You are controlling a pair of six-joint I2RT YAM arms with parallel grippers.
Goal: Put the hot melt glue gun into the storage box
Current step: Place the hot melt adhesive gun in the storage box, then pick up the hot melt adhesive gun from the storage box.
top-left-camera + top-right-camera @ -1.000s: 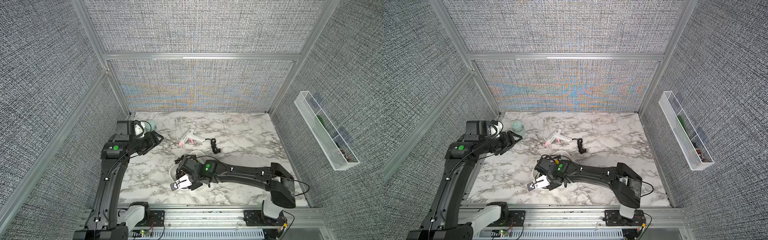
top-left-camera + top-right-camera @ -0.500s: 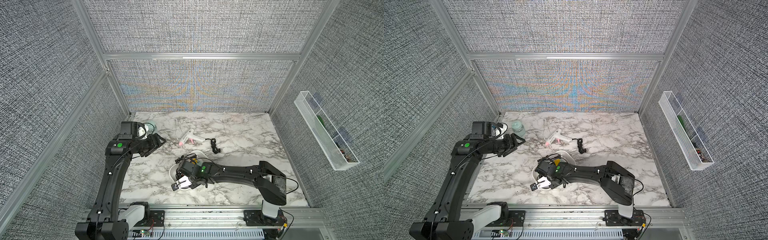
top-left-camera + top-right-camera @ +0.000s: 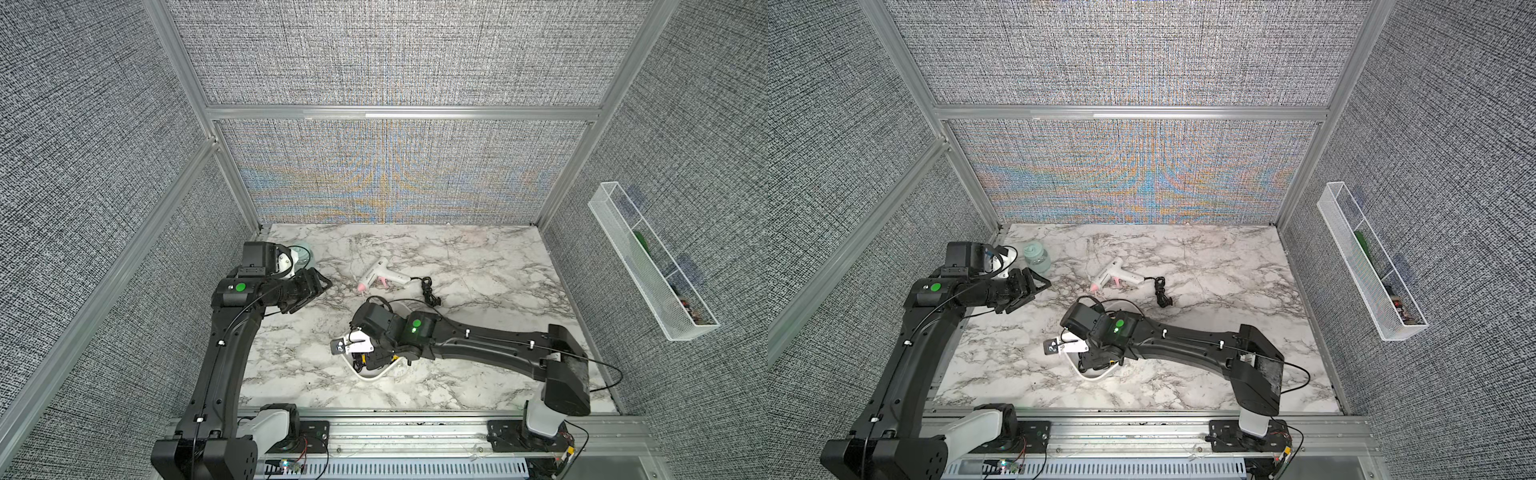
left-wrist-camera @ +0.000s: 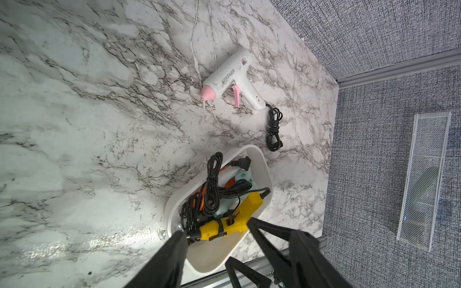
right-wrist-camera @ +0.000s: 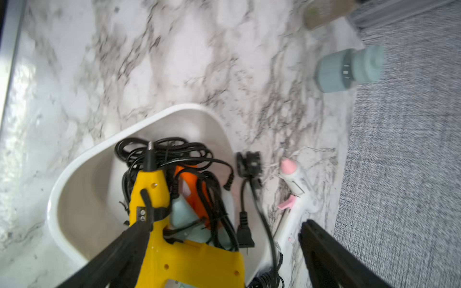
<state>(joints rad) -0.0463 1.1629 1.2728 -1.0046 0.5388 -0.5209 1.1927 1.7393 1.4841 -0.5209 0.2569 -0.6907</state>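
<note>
The right gripper has its fingers spread wide over the storage box, gripping nothing; the yellow glue gun lies inside beside one finger, its handle cut off at the view's edge. The left gripper, fingers parted and empty, hangs above the tabletop. The white glue gun lies on the tabletop outside the box. In both top views the right arm hides most of the box
</note>
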